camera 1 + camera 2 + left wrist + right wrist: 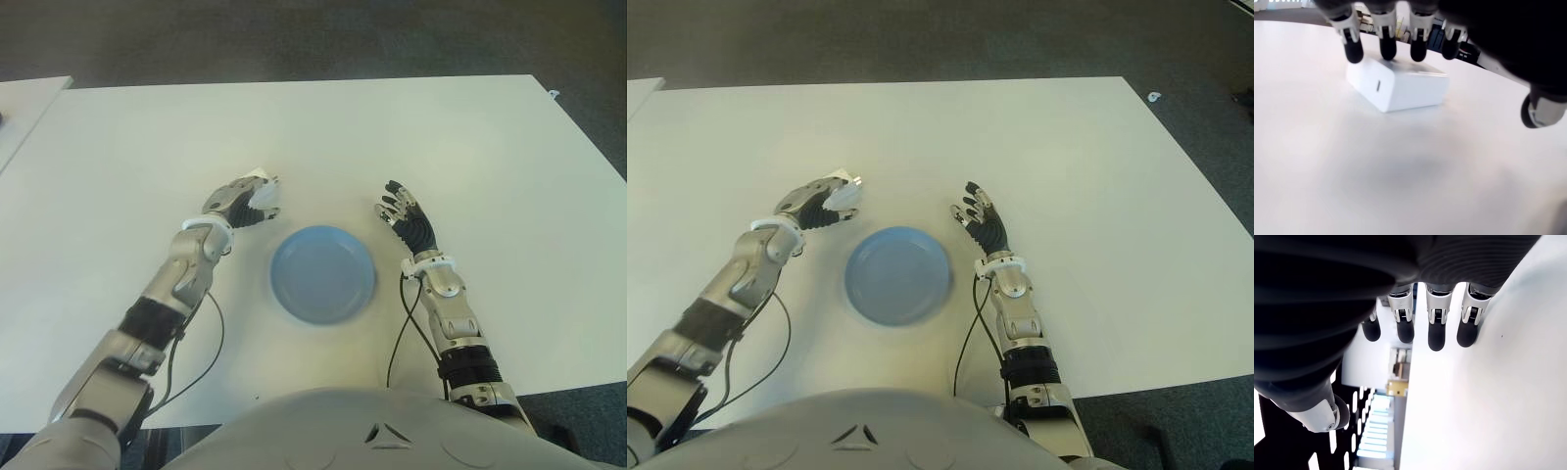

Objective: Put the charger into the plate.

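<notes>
White charger [1398, 88] sits on tabletop [392, 137] just left of blue plate [323, 274], under left hand [245, 201], whose fingertips [1387, 49] touch its top edge w/ thumb apart, no grip yet. Right hand [404, 217] open, right of plate.

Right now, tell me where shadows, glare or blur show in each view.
Left wrist view: soft shadow on the table below the charger, left robot hand fingertips on its top. Right wrist view: bright glare behind the open right robot hand. Eye views: even light, blue plate sharp.
</notes>
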Robot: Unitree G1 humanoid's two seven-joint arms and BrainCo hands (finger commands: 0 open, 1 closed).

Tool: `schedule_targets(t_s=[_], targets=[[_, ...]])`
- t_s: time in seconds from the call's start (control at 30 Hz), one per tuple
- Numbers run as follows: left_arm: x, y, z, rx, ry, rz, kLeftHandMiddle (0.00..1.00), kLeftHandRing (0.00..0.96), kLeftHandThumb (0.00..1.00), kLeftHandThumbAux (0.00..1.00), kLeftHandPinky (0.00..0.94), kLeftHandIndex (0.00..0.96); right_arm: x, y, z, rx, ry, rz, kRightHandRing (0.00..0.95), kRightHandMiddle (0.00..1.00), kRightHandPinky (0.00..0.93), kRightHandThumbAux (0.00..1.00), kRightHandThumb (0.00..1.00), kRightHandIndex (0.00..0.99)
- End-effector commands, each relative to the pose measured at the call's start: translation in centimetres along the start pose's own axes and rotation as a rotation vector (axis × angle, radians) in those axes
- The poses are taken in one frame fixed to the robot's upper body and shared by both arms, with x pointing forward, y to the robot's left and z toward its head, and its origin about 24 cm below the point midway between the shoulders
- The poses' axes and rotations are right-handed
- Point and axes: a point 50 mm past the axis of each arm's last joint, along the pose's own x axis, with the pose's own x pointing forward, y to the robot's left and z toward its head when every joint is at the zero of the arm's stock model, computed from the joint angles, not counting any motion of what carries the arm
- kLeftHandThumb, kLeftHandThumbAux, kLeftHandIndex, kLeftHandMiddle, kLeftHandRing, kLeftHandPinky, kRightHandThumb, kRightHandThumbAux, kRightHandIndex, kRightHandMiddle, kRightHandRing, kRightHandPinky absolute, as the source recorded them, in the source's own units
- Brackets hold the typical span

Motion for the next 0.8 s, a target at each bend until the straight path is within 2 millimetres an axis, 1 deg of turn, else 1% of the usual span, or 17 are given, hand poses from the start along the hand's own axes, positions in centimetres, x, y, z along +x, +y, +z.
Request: schedule_targets(t_s=[0.03, 0.13, 0.37, 0.8], targets=[[-2.7, 1.2, 0.6, 0.004, -0.015, -0.011, 0.0, 0.0, 0.0, 0.361, 0.022, 0.0, -0.2, -0.1, -0.4, -0.001, 0.018, -0.007, 0.11, 0.106, 0.127, 0.636, 0.19, 0.009], [-3.4, 1.9, 0.8, -0.017, -0.028, 0.011, 0.002, 0.0, 0.0, 0.366, 0.034, 0.0, -0.1, -0.1, -0.5, -0.003, 0.019, -0.003, 0.107, 0.104, 0.121, 0.636, 0.191, 0.008], [-4.0, 2.7, 0.9, -0.035, -0.04, 0.051, 0.021, 0.015, 0.0, 0.381, 0.048, 0.0, 0.0, -0.2, -0.6, -0.005, 0.018, 0.0, 0.105, 0.105, 0.12, 0.624, 0.191, 0.01], [-4.4, 3.4, 1.2, -0.038, -0.092, 0.09, 0.029, 0.028, 0.0, 0.389, 0.057, 0.0, 0.2, -0.1, -0.8, -0.002, 0.017, 0.011, 0.1, 0.097, 0.116, 0.624, 0.2, 0.006]])
